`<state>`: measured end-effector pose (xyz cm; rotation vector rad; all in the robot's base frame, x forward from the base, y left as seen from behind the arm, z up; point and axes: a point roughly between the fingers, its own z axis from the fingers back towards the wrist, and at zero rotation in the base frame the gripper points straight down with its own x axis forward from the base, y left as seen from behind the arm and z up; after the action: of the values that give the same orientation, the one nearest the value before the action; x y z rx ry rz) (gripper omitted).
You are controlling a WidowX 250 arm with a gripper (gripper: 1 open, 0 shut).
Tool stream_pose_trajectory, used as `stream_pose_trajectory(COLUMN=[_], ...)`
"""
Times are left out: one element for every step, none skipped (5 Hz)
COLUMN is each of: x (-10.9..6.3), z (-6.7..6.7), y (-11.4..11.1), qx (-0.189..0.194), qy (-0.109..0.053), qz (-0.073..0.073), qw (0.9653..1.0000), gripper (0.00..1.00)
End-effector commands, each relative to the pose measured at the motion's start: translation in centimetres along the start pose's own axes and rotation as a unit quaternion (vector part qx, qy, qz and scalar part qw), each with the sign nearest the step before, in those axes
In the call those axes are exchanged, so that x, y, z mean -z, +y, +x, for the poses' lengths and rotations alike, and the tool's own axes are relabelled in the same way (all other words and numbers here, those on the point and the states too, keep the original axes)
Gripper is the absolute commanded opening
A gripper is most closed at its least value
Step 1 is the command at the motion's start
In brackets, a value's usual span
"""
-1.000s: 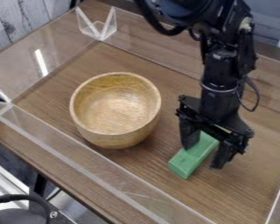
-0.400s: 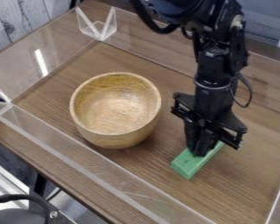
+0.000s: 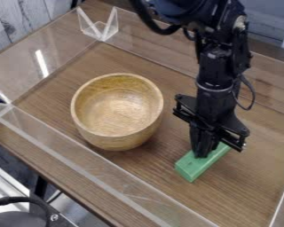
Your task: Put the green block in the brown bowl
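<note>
The green block (image 3: 198,165) lies flat on the wooden table, to the right of the brown bowl (image 3: 116,109). My gripper (image 3: 208,147) points straight down over the block's far end, its black fingers closed together on that end. The block still rests on the table surface. The bowl stands upright with nothing inside it, a short gap to the left of the gripper.
A clear plastic wall (image 3: 61,158) runs along the table's front and left edges. A small clear plastic stand (image 3: 99,24) sits at the back left. The black arm (image 3: 216,53) rises above the gripper at the right.
The fingers stood apart astride the block a second ago and have closed onto its far end. The arm has shifted slightly to the left.
</note>
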<state>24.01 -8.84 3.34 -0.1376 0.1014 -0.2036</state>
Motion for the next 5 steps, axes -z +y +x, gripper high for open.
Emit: stream_pose_trajectory(x=[-2.0,-3.8,-6.8,-9.9,-7.8], z=[0.2,0.3,0.9,1.5,1.0], y=[-0.2,-0.1,0.1,0.2,0.2], qx=[0.002,-0.001,-0.007,-0.012,0.003], qy=[-0.019,-0.033,-0.057,-0.079,-0.073], qz=[-0.002,-0.001,0.005,0.013,0.012], qw=[0.9998,0.9995,0.9984,0.9967,0.9972], gripper=[0.00,0.00,0.00,0.00,1.00])
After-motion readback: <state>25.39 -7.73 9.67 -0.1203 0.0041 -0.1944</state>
